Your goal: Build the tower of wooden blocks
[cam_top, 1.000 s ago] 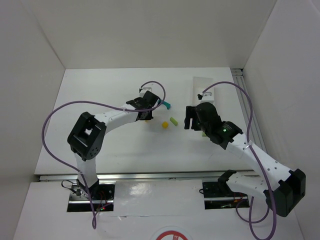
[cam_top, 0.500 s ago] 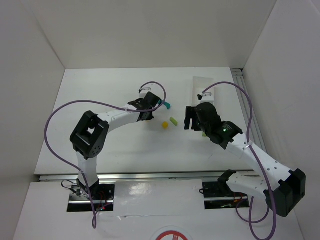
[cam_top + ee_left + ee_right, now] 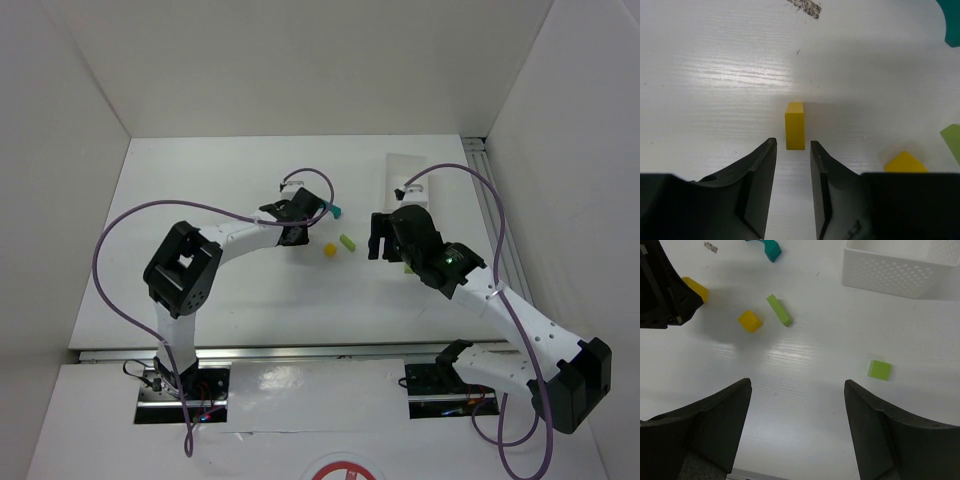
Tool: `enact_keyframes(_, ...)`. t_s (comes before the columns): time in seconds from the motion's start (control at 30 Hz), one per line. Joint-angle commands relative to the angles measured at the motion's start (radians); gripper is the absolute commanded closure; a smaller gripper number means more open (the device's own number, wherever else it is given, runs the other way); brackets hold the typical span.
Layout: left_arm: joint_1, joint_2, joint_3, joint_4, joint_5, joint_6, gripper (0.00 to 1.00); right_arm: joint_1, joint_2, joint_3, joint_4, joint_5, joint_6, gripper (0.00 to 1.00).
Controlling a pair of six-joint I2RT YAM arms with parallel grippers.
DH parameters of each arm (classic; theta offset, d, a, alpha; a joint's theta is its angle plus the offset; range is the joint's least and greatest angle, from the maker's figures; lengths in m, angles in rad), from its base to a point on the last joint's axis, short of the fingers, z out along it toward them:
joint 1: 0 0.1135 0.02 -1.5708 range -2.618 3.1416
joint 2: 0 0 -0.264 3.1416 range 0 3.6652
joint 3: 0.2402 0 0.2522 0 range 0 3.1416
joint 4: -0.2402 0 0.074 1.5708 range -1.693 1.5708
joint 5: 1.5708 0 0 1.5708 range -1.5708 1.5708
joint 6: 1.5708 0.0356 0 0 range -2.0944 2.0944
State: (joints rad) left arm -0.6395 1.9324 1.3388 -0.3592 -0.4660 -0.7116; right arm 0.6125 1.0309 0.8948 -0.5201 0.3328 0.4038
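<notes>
Left gripper (image 3: 792, 151) is down low over the table (image 3: 715, 75), jaws parted only narrowly and clamping nothing. The yellow post (image 3: 795, 125) sits right at their mouth, its near end just between the fingertips (image 3: 765, 155), with a sliver of white showing on each side of it. Standing or lying, I can't call it from this angle.

No stacking yet: the tower's pieces are all single on the tabletop. Just right of the post is a yellow cube (image 3: 749, 321). Just beside that, a slim gap between them, the lime-green post (image 3: 779, 310) lies flat on its long side. Further back sits the teal arch (image 3: 333, 210), close by the left wrist; the right wrist view cuts it off at the top edge. Off on its own, well apart from the rest, a small lime-green square block (image 3: 879, 370) lies flat.

Over to the right gripper (image 3: 796, 385): jaws spread wide, nothing between them. It hangs above bare table, with the cube and the lime-green post ahead to its left and the square block ahead to its right. Beyond it stands the white tray (image 3: 895, 270) with its perforated wall, toward the far right part of the table. One dark scuff mark (image 3: 805, 6) shows on the surface beyond the yellow post.
</notes>
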Motion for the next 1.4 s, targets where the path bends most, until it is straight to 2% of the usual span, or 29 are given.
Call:
enact_keyframes(0.0,-0.005,-0.001,0.014,-0.024,-0.002,-0.012,0.53,-0.007,-0.008,-0.004,-0.004,-0.001,0.009,0.18)
enact_keyframes(0.03,-0.005,-0.010,0.014,-0.024,-0.002,-0.012,0.53,-0.007,-0.008,-0.004,-0.004,-0.001,0.009,0.18)
enact_keyframes(0.17,-0.005,-0.035,0.014,-0.034,-0.002,-0.012,0.43,-0.007,0.001,-0.004,-0.004,-0.011,0.009,0.18)
enact_keyframes(0.2,-0.005,-0.047,0.014,-0.034,-0.002,-0.012,0.37,-0.007,0.001,-0.004,0.005,-0.011,0.000,0.18)
enact_keyframes(0.33,-0.005,-0.078,0.014,-0.058,-0.011,-0.012,0.24,-0.007,0.012,-0.013,0.014,-0.021,-0.009,0.18)
enact_keyframes(0.57,-0.005,-0.197,0.014,-0.112,-0.011,-0.022,0.23,-0.007,0.052,-0.004,0.025,-0.049,-0.019,0.18)
enact_keyframes(0.63,-0.005,-0.252,0.005,-0.164,-0.037,-0.022,0.23,-0.007,0.073,0.009,0.025,-0.098,-0.034,0.18)
enact_keyframes(0.87,0.095,-0.521,-0.187,-0.169,0.056,-0.006,0.24,-0.007,0.196,0.038,0.015,-0.159,-0.054,0.18)
enact_keyframes(1.07,0.118,-0.582,-0.174,-0.258,0.131,0.003,0.25,0.003,0.338,0.079,0.066,-0.181,-0.045,0.26)
enact_keyframes(1.17,0.118,-0.593,-0.174,-0.267,0.181,0.003,0.27,0.012,0.403,0.141,0.087,-0.181,-0.045,0.37)
enact_keyframes(1.37,0.173,-0.602,-0.165,-0.293,0.237,0.035,0.28,0.023,0.566,0.231,0.127,-0.181,-0.036,0.37)
